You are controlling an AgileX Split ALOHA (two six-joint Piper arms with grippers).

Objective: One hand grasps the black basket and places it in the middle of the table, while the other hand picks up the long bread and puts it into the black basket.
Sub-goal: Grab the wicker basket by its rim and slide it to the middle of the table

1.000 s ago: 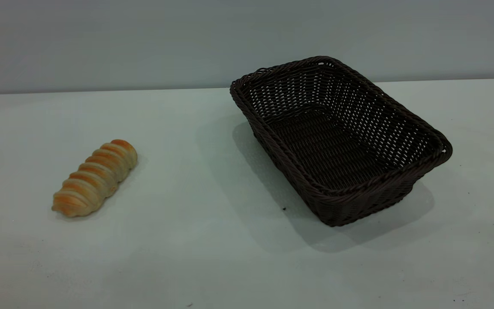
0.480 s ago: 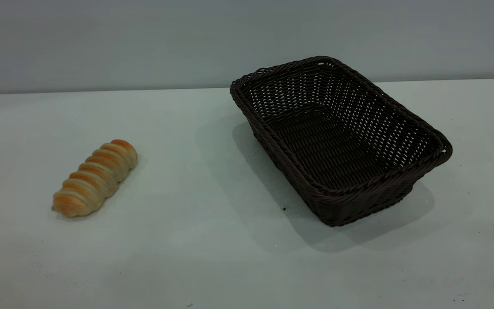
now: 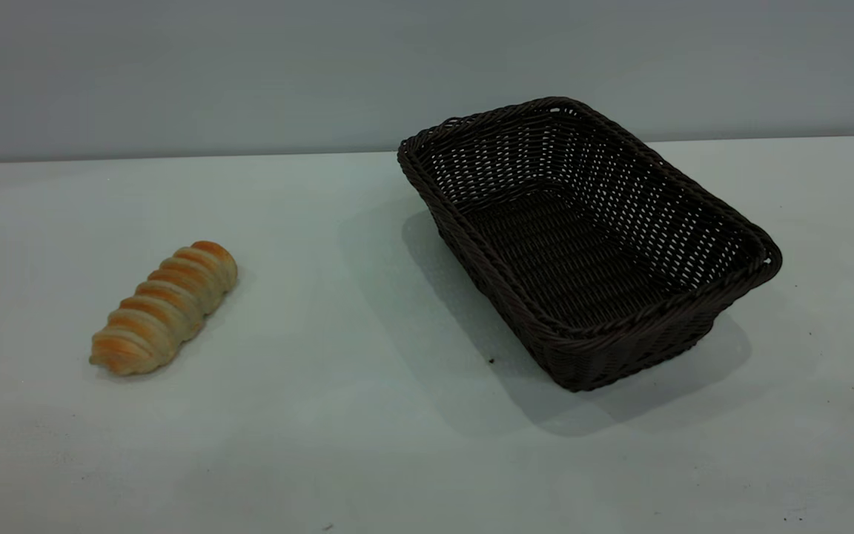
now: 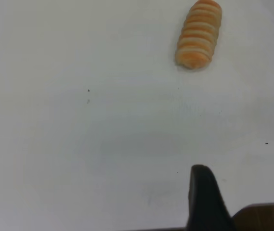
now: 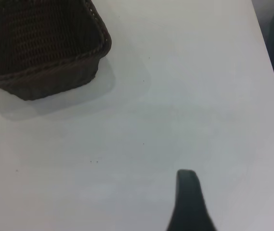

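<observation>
Woven dark wicker, the black basket (image 3: 586, 241) sits empty on the table (image 3: 338, 430), set at an angle, and the long bread (image 3: 164, 307) lies well apart from it on bare tabletop toward the left arm's side. Neither arm shows in the exterior view. Only one dark fingertip (image 4: 202, 192) of the left gripper shows, high over the table with the bread far ahead of it; I cannot tell its spread. Likewise one fingertip (image 5: 189, 197) of the right gripper, the basket's corner (image 5: 45, 43) well beyond it.
</observation>
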